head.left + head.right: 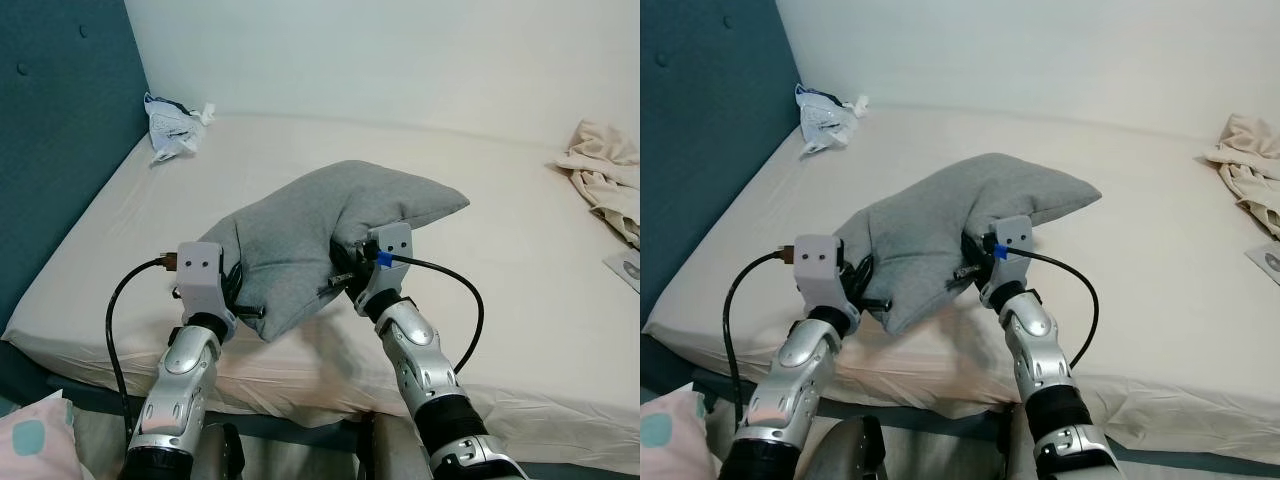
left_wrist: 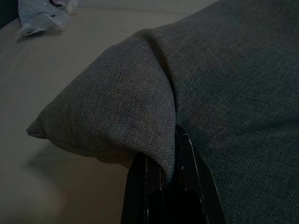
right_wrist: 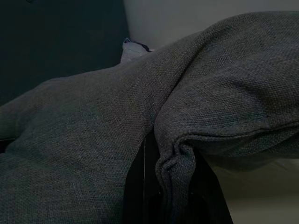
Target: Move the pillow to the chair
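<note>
Pillow [image 1: 310,235], grey, raised off the bed [image 1: 500,200], pinched by left gripper [image 1: 240,300] and right gripper [image 1: 345,275], fingers closed on folds of fabric.

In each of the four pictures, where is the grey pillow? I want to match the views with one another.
Left eye view: grey pillow in the middle, on the bed, between both grippers.
Right eye view: pillow in the middle, slightly further left.
Left wrist view: pillow covers most of the picture, pinched by black fingers.
Right wrist view: pillow likewise.
Shared landmark: crumpled white bag near the blue headboard.
</note>
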{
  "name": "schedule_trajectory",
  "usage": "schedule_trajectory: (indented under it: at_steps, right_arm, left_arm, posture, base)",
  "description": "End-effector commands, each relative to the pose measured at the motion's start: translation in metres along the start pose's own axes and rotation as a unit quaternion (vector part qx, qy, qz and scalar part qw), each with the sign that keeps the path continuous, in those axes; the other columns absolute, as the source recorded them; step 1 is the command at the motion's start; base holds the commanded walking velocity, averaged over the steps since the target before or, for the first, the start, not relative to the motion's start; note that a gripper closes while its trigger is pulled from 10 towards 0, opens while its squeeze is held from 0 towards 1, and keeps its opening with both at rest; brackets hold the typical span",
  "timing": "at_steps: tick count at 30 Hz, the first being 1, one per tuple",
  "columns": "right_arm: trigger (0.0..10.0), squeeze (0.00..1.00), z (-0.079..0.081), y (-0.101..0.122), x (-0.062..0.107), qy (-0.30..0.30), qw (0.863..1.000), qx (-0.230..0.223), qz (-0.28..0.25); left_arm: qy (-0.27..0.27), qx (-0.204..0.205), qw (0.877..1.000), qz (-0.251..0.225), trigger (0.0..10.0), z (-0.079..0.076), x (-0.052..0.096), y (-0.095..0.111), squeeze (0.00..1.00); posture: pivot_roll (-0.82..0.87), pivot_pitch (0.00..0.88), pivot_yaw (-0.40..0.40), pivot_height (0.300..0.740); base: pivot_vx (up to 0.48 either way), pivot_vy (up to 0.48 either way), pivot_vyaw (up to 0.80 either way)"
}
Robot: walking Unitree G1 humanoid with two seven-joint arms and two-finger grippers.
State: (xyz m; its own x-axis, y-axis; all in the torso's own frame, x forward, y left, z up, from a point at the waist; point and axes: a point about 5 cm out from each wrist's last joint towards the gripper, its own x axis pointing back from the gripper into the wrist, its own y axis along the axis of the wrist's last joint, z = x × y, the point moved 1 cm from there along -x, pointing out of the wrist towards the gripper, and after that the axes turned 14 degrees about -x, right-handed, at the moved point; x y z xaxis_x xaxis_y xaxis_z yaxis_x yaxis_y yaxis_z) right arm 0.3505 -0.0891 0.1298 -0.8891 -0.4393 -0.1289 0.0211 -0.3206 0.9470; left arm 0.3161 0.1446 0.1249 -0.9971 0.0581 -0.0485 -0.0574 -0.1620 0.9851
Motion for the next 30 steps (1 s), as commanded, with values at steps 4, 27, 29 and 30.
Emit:
schedule_trajectory:
  at_steps: [4,27,29,30]
  right_arm:
    - [10.0,0.0,0.0027,0.0012,0.0041,0.029,0.999,0.027,-0.005]
    - [10.0,0.0,0.0066,-0.0007,0.0031,0.042,0.999,0.03,-0.004]
    - [10.0,0.0,0.0072,-0.0006,0.0028,0.043,0.999,0.03,-0.004]
    - [10.0,0.0,0.0072,-0.0006,0.0028,0.043,0.999,0.03,-0.004]
  left_arm:
    - [0.028,-0.029,0.999,-0.019,10.0,0.0114,0.0016,0.003,0.0]
    - [0.029,-0.041,0.998,-0.029,10.0,0.0098,0.0028,0.0029,0.0]
    - [0.03,-0.041,0.998,-0.03,10.0,0.0104,0.0032,0.003,0.0]
    - [0.03,-0.041,0.998,-0.03,10.0,0.0104,0.0032,0.003,0.0]
  posture:
    - [0.05,0.062,-0.06,0.61]
    - [0.06,0.061,-0.067,0.72]
    - [0.06,0.061,-0.067,0.73]
    - [0.06,0.061,-0.067,0.73]
  base:
    - [0.0,0.0,0.0]
    - [0.0,0.0,0.0]
    - [0.0,0.0,0.0]
    - [0.0,0.0,0.0]
